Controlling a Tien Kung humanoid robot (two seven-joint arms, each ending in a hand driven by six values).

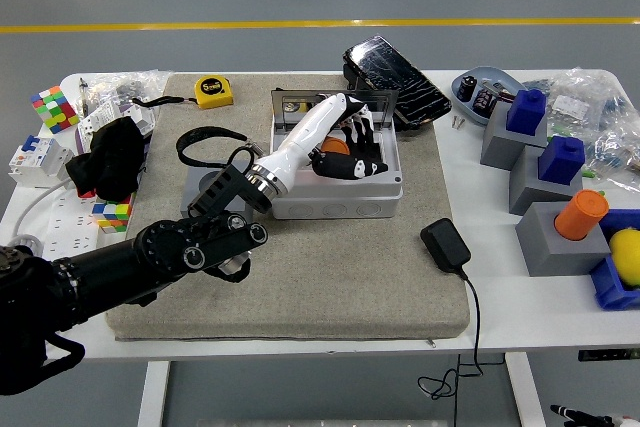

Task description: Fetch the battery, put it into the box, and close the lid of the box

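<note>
A grey box (340, 197) stands open on the grey mat, its dark clear lid (395, 82) tilted back at the far edge. My left hand (358, 159), white with black fingers, reaches into the box from the left. Its fingers curl down around an orange battery (333, 148), which shows only partly under the palm, low inside the box. My right hand shows only its fingertips, at the bottom right corner.
A grey block with a round hole (208, 187) and a black strap (200, 137) lie left of the box. A yellow tape measure (212, 92) is behind, a black charger (445, 245) in front right. Grey and blue blocks (527, 117) and an orange cylinder (582, 214) crowd the right.
</note>
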